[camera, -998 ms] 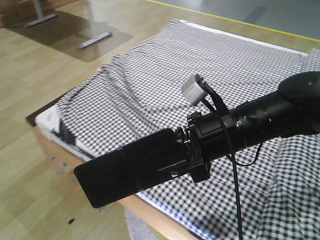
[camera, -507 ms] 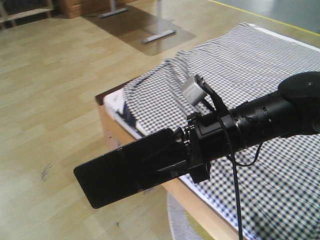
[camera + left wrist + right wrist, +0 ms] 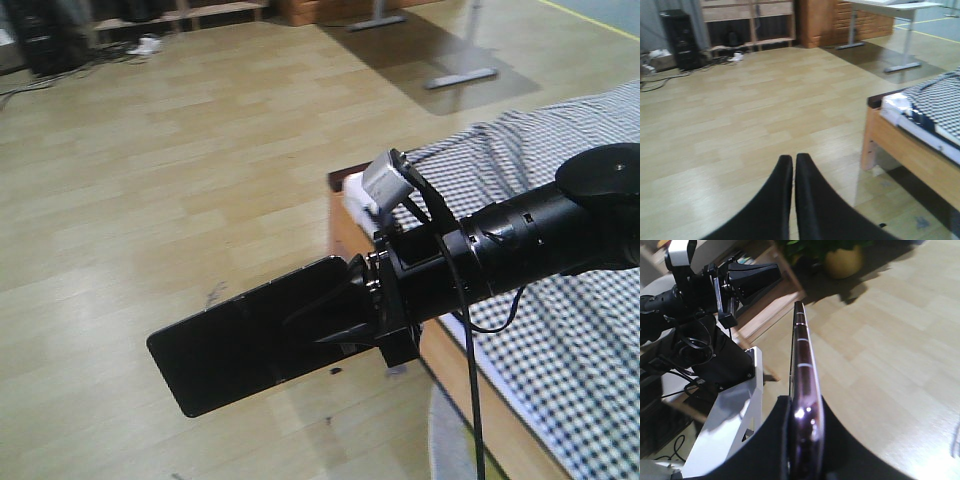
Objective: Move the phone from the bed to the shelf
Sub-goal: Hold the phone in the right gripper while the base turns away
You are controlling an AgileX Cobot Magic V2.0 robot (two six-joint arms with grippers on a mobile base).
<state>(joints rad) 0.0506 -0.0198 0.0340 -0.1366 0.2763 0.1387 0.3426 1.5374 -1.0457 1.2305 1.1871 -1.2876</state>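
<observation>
— Swung left, you have: the bed that lay under the phone half a second ago now sits at the right of the front view. Bare floor fills the rest.

— And the phone itself?

— Same spot in the view as before. Your right gripper has its jaws clamped on one end. So the phone is in the air, off the bed, over the floor beside the bed's corner.

— Which way does it point?

— Its long axis runs straight out from your wrist, toward the lower left of the front view and close to level. The broad dark face is turned up toward the front camera. From the right wrist you see the phone edge-on, its pinkish metal rim running away from you between the two fingers.

— Left side?

— Your left gripper carries nothing; its jaws are drawn together with only a sliver between them. Past it, the pale wooden shelf stands by the far wall, well apart from the bed.
</observation>
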